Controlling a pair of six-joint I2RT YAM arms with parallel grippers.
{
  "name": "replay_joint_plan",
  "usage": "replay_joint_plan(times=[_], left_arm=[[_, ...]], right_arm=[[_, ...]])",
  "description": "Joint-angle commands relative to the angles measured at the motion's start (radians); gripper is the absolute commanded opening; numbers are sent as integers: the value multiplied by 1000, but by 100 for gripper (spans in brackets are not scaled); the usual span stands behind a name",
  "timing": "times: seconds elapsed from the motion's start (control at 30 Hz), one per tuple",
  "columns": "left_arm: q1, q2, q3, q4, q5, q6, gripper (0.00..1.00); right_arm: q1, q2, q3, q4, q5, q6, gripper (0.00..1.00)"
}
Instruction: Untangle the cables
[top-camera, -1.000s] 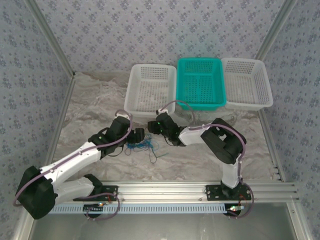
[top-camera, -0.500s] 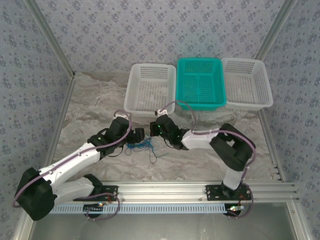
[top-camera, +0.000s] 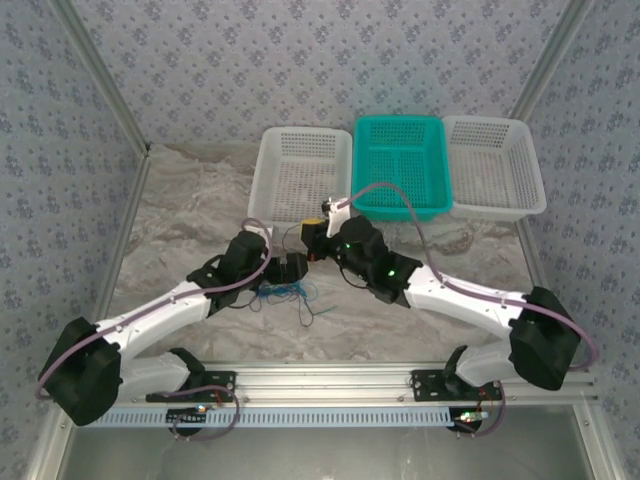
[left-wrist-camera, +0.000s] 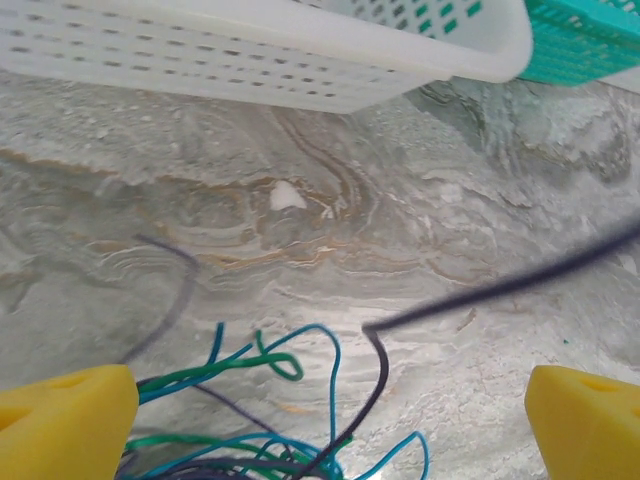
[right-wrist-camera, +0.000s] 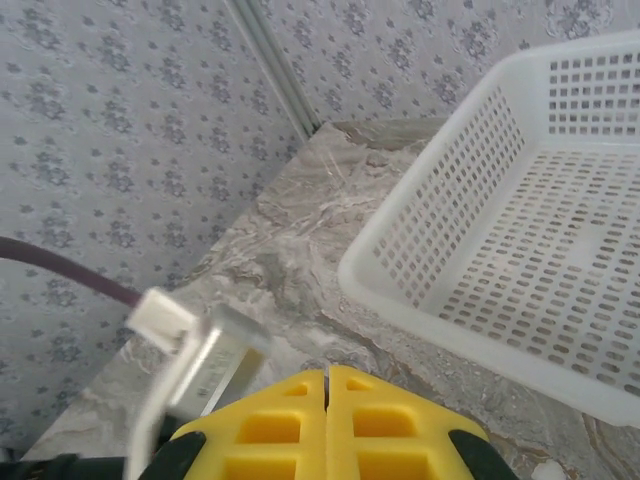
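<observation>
While left hand (left-wrist-camera: 325, 420) gapes wide | cables (left-wrist-camera: 262, 440) lie on the table below it

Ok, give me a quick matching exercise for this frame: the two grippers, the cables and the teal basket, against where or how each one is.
Things:
1. left gripper
2. right gripper
3. cables
4. teal basket

States:
A. empty, at the back of the table
B. fingers shut
C. fingers wide open
D. in a loose tangle

Pairs: 1-C; 2-B; 3-D; 4-A
</observation>
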Motion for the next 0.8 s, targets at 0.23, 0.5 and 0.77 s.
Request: replay_joint_plan(times=[0.23,0.5,0.77], left_arm=[[-31,13,13,146,-27,93,65],[-31,-98,45,85,-67,72,0],[-28,-119,229,-23,-32,14,0]], right_arm=[[-35,-146,119,-134,-129,0,0],[-95,-192,96,-244,-8,-21,0],[-86,-274,-173,-126,-144,-236,78]])
